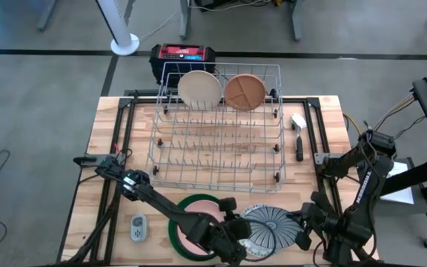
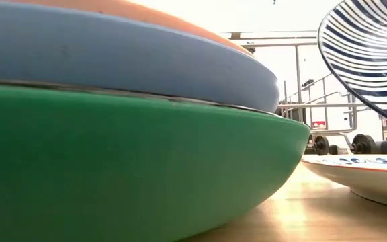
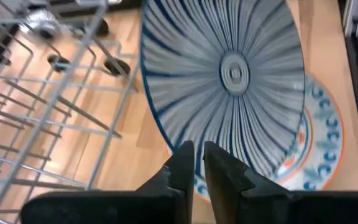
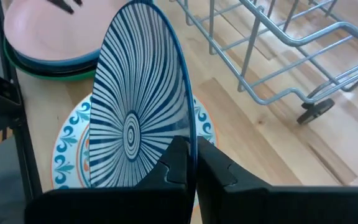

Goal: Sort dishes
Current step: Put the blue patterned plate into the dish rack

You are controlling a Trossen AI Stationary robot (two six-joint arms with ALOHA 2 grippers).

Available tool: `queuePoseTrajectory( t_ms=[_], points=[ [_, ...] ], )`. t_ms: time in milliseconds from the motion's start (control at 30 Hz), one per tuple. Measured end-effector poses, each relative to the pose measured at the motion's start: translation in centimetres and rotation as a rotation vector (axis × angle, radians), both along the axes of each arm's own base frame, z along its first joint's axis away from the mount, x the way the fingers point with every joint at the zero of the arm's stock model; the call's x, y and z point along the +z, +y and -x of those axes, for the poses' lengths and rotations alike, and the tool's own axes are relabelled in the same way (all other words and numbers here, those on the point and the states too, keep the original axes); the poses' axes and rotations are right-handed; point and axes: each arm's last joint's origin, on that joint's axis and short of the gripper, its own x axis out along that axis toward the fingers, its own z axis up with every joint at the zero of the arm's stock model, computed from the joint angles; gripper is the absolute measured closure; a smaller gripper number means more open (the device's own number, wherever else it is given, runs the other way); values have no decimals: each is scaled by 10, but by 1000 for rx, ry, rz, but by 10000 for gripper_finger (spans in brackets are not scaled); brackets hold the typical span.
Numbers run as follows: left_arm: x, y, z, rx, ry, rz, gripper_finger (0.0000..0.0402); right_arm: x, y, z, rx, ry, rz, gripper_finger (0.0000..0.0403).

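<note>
I hold the blue-white striped plate (image 4: 138, 99) tilted up on its edge at the near side of the table, just above a patterned plate (image 4: 67, 155) that lies flat on the wood. My right gripper (image 4: 190, 163) pinches the thin rim, and my left gripper is slightly open at the plate's other side. I judge the plate stiff, glazed and slippery, and likely to chip if it drops on the plate below. The rim is the only good place to hold it. The wire rack (image 1: 221, 130) stands behind, with a cream plate (image 1: 199, 88) and a tan plate (image 1: 245, 91) already upright in it. Beside me, a pink dish (image 4: 55, 28) rests on a blue one (image 2: 113, 60) inside the green bowl (image 2: 113, 168).
</note>
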Motion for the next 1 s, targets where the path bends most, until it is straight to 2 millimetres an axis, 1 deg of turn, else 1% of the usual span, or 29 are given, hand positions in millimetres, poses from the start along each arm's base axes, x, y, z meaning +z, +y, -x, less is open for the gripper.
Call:
queuePoseTrajectory(
  t_ms=[67,167,467,600,767,1000],
  points=[
    [0,-1,0,-6,5,2,361,1,1,0,6,-2,6,401],
    [1,1,1,5,9,6,332,1,1,-1,8,-4,10,401],
    [-2,16,-3,60,33,9,211,2,1,-1,28,-11,31,402],
    [-6,22,-8,66,43,0,173,5,2,-2,49,-29,52,402],
    [-13,23,-12,45,64,-17,150,8,3,-3,76,-41,83,402],
    [-13,21,-19,-38,44,4,148,10,1,-11,115,-59,151,403]
  ],
)
